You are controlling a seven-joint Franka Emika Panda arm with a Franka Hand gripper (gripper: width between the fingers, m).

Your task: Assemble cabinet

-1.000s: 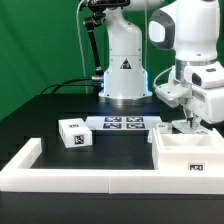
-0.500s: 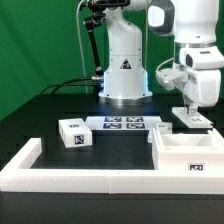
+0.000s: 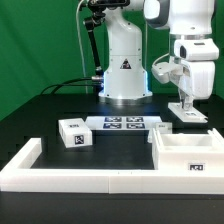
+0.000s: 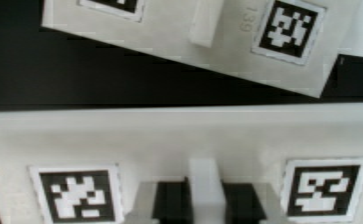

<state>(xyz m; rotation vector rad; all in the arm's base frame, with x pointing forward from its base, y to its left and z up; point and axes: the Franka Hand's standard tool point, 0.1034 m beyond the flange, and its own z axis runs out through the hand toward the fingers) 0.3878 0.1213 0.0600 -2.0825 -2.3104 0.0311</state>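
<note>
My gripper (image 3: 187, 100) is at the exterior view's right, shut on a flat white cabinet panel (image 3: 191, 114) that it holds above the table, behind the large white box body (image 3: 188, 152). In the wrist view the held panel (image 4: 160, 150) carries two tags. My dark fingers (image 4: 169, 203) clamp its raised middle ridge. Another white tagged piece (image 4: 187, 35) lies beyond it on the black table. A small white tagged block (image 3: 74, 133) sits at the left.
The marker board (image 3: 124, 124) lies in the middle of the table in front of the robot base (image 3: 125, 65). A long low white rim bar (image 3: 90, 176) runs along the front, with a side arm running back at the left.
My gripper has risen from the table behind the box body, lifting the white panel with it. The block and box body have not moved.
</note>
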